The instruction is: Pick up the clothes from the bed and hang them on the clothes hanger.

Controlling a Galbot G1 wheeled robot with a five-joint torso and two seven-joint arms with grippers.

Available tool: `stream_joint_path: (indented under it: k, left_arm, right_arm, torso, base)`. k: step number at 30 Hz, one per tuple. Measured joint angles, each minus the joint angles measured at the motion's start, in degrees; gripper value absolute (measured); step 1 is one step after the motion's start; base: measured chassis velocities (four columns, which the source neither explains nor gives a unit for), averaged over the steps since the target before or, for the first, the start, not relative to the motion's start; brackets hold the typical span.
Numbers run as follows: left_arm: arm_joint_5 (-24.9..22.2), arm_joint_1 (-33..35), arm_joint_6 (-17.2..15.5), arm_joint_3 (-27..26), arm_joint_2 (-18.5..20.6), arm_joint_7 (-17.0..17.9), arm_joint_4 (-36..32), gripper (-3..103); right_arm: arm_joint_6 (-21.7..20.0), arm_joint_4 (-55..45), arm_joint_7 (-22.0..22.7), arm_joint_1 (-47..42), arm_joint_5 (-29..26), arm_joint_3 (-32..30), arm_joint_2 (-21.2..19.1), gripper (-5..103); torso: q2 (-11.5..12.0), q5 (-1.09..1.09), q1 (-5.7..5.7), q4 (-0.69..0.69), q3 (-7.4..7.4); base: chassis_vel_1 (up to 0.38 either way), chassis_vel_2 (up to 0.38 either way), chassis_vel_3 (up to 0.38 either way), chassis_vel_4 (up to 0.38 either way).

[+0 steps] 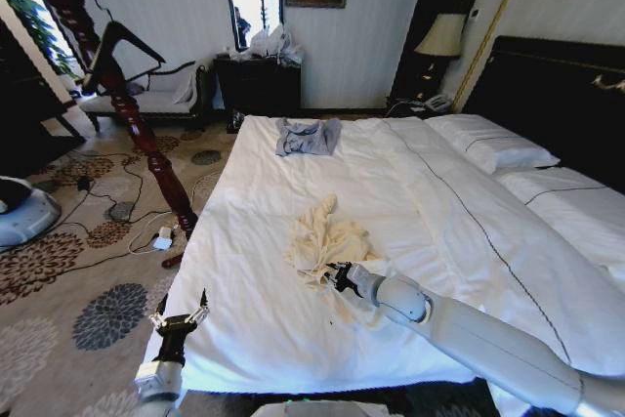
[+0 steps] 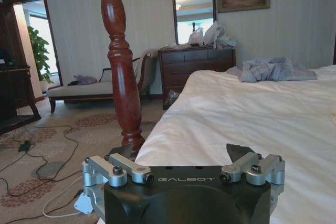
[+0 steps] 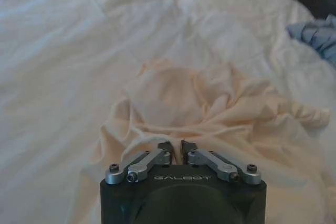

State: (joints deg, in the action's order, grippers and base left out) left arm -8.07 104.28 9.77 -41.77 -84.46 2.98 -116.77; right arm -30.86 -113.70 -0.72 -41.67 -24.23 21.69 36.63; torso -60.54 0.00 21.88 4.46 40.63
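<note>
The shirt (image 1: 325, 239) lies crumpled in a heap on the bed (image 1: 293, 339), a little left of the bed's middle and toward its near edge, with one twisted sleeve running off toward the far end, so its long axis goes roughly near to far. The right gripper (image 1: 337, 277) sits at the heap's near edge, its arm stretched in from the right; in its wrist view the fingertips (image 3: 166, 145) are drawn almost together with only a thin slit between them, right at the cream folds. Whether they have pinched any cloth I cannot tell, since the contact lies under the tips. The shirt lies just beyond this gripper, away from the robot, so the right arm is much the nearer one. The left gripper (image 1: 179, 318) waits off the bed's near left corner, fingers spread wide and holding nothing. The hanger (image 1: 122, 46) hangs high on the wooden post (image 1: 146, 134), far left, well apart from the shirt. A blue-grey garment (image 1: 308, 136) lies at the far end of the bed. The shirt's collar and shoulders are lost in the folds.
</note>
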Motion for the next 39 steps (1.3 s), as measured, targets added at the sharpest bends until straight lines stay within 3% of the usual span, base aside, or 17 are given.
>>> stream_joint_path:
  k: [2,6,11,14,15,19,29,33,37,39]
  left_arm:
    - [0.21,-0.05,0.00,0.10,-0.09,0.03,-0.02,100]
    - [0.34,0.05,0.00,0.24,-0.18,0.09,-0.19,100]
    - [0.36,0.29,-0.15,0.34,-0.19,0.19,-0.58,100]
    - [0.31,0.62,-0.27,0.39,-0.08,0.23,-1.05,100]
    - [0.31,0.62,-0.27,0.39,-0.08,0.23,-1.05,100]
    - [0.51,0.94,-0.31,0.90,-0.07,0.25,-1.29,100]
    - [1.07,1.04,-1.09,1.75,0.00,0.27,-2.91,100]
    - [1.03,1.07,-1.27,1.95,0.04,0.27,-3.60,100]
    - [-0.69,1.27,-1.28,2.31,0.05,0.25,-4.05,100]
    - [-6.71,1.20,-1.53,3.22,0.10,-0.72,-4.63,100]
  right_arm:
    - [3.69,0.68,-2.16,-0.83,1.22,-1.92,-0.76,3]
    - [5.22,0.30,-3.09,-2.14,1.05,-4.55,-2.37,1]
    - [7.62,-1.80,-2.60,-3.53,-3.64,-12.12,-3.89,0]
    - [9.21,-4.90,0.86,0.29,-16.21,-22.52,-3.16,0]
    - [9.21,-4.90,0.86,0.29,-16.21,-22.52,-3.16,0]
    - [12.85,-7.63,3.78,7.41,-29.62,-30.02,-4.30,0]
    - [17.10,-9.94,6.35,15.09,-41.80,-37.40,-9.17,0]
    - [17.22,-10.08,6.44,16.64,-43.42,-37.97,-10.36,0]
    - [17.27,-10.11,6.44,18.48,-44.72,-38.11,-11.05,0]
    - [17.28,-10.35,6.40,19.51,-45.20,-38.04,-11.23,0]
  torso:
    - [0.00,0.00,0.00,0.00,0.00]
    - [0.00,0.01,0.00,-0.01,0.00]
    - [0.00,0.01,0.00,0.02,0.00]
    - [0.01,0.00,0.00,-0.02,0.00]
    - [0.01,0.00,0.00,-0.02,0.00]
    - [0.00,-0.01,0.00,-0.01,0.00]
    - [0.00,0.00,0.00,0.00,0.00]
    - [0.00,0.01,0.00,0.01,0.00]
    - [0.00,0.00,0.00,0.00,0.00]
    - [0.00,0.00,0.00,-0.01,0.00]
  base:
    - [0.000,0.000,0.000,0.000]
    - [0.000,0.000,0.000,0.000]
    - [0.000,0.000,0.000,0.000]
    - [0.000,0.000,0.000,0.000]
    - [0.000,0.000,0.000,0.000]
    - [0.000,0.000,0.000,0.000]
    - [0.000,0.000,0.000,0.000]
    - [0.000,0.000,0.000,0.000]
    - [0.000,0.000,0.000,0.000]
    - [0.000,0.000,0.000,0.000]
